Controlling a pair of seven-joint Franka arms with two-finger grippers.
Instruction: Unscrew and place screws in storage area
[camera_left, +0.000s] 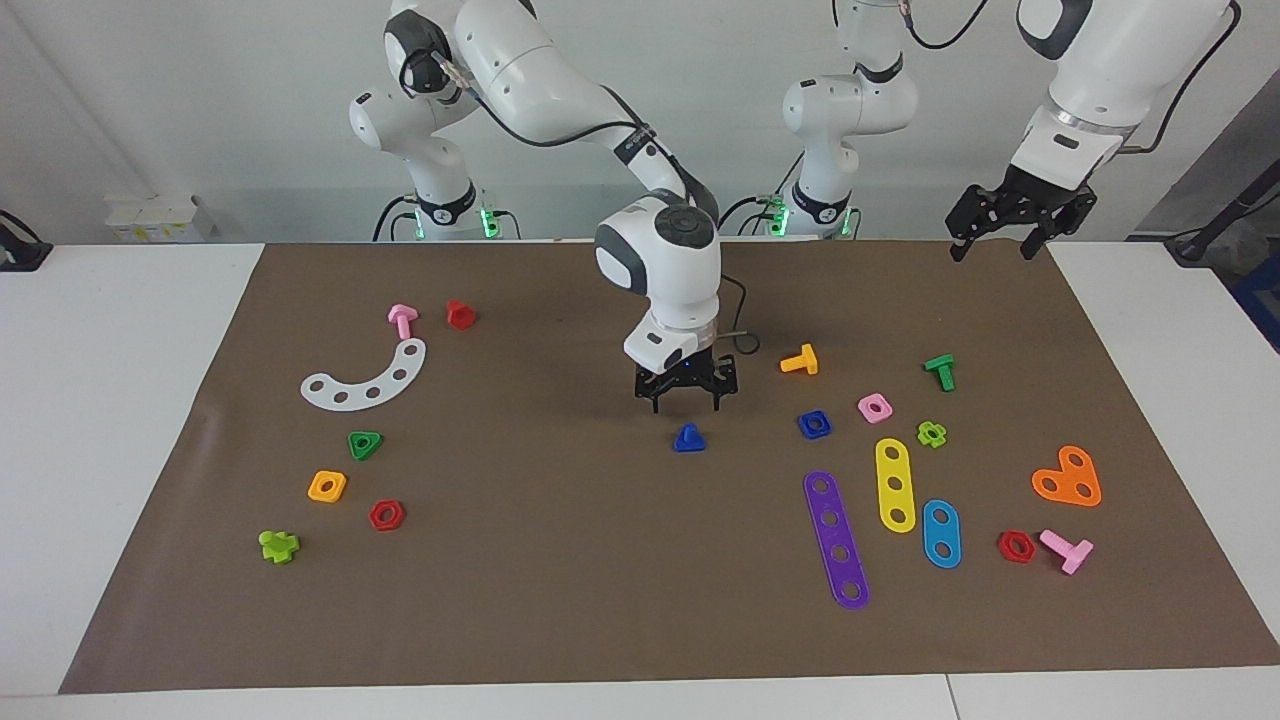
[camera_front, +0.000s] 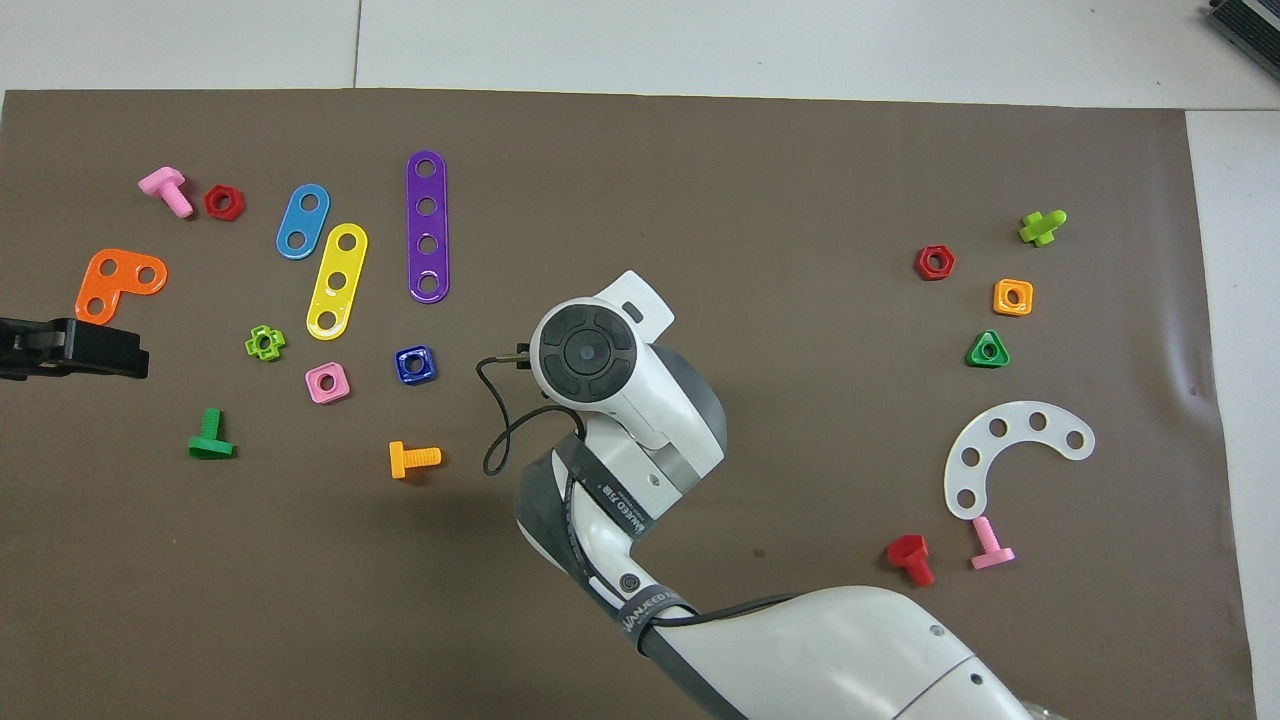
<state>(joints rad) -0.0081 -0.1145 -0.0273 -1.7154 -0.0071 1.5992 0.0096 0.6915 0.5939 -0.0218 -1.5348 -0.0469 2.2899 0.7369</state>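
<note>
Right pincer (camera_left: 686, 405) hangs low over the blue screw (camera_left: 689, 438).

Its fingers are spread, gripping nothing; the screw lies on the mat mid-table (camera_left: 560, 560), beside the blue nut (camera_left: 814, 424) (hidden under the arm from overhead). The white strip (camera_left: 366, 378) and green nut (camera_left: 364, 444) lie close together toward the right arm's end. Left pincer (camera_left: 994, 240) waits, released, over the mat's edge.

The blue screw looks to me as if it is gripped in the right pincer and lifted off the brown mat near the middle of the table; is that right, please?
Not quite. The blue screw lies free on the brown mat near the middle of the table; the right pincer hangs just above it, open and holding nothing. The facing view shows the gap between them.
</note>
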